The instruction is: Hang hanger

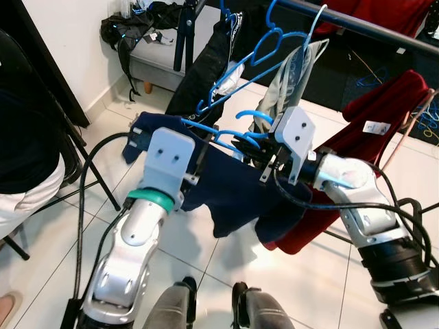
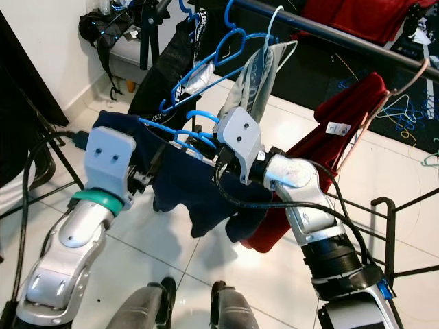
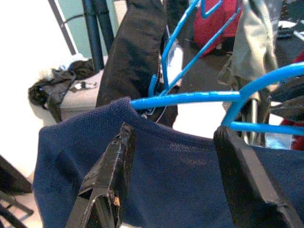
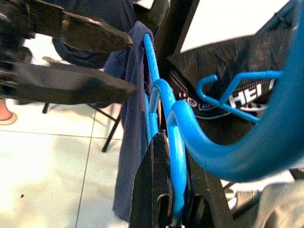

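White tiles below. We hold the blue hanger (image 1: 236, 137) under the rail (image 1: 357, 24): right gripper (image 4: 173, 209) clamped on its neck, left gripper (image 3: 175, 166) spread across the limp navy shirt (image 1: 233, 192). Stiff, light; grip near hook.

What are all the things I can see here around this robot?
Hanger: one, blue, held by the right gripper, carrying the shirt.
Shirt: one, navy, draped over that hanger.
Rail: one, dark, across the top, garments hanging from it.
Hanging hangers: at least two, blue, on the rail.
Black garment: one, hanging at the rail's left.
Grey garment: one, hanging mid-rail.
Red garment: one, hanging at right.
Stool: one, grey, by the wall, dark bag on top.
Floor: white tiles.
Person: one, seated at far left.
Left gripper: black fingers astride the shirt's shoulder.
Right gripper: black fingers shut on the hanger's neck.
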